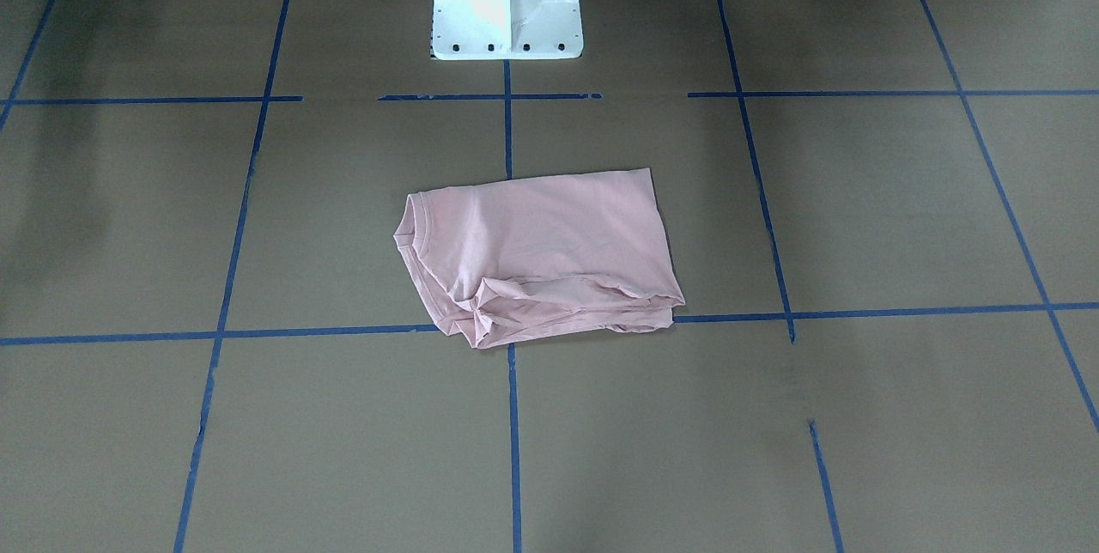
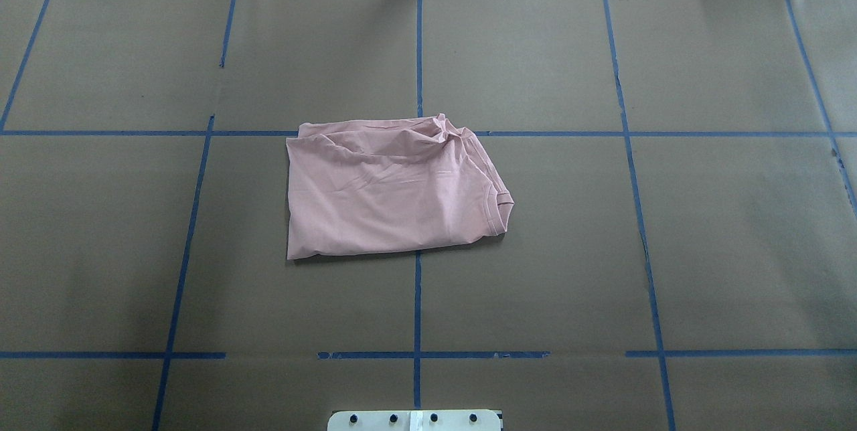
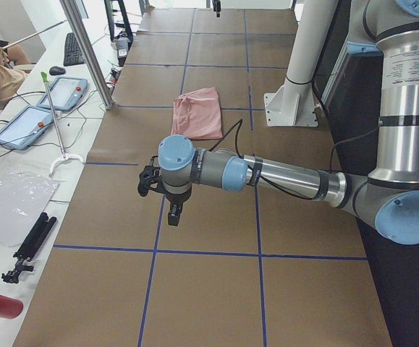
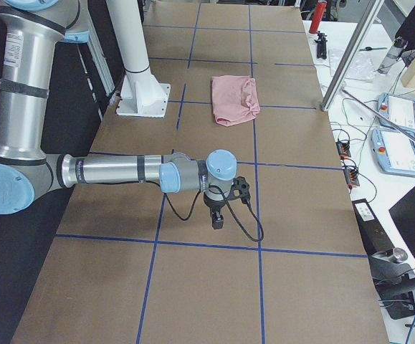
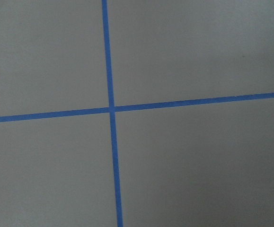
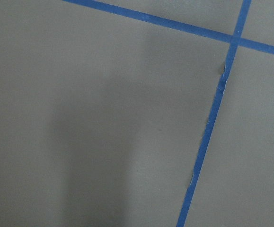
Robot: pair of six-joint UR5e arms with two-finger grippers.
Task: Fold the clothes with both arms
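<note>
Well, the pink T-shirt (image 2: pixel 388 197) lies folded into a rumpled rectangle mid-table (image 2: pixel 100 250), over a crossing of the blue tape lines (image 2: pixel 629 134) in front of the white pedestal (image 1: pixel 506 3), its collar toward the robot's right. Both arms keep well apart from it, the left arm (image 3: pixel 281 177) and the right arm (image 4: pixel 114 172) stretched low at opposite ends. The left gripper (image 3: pixel 174 212) and right gripper (image 4: pixel 217 217) point down, though I cannot tell whether their fingers are apart or together.
</note>
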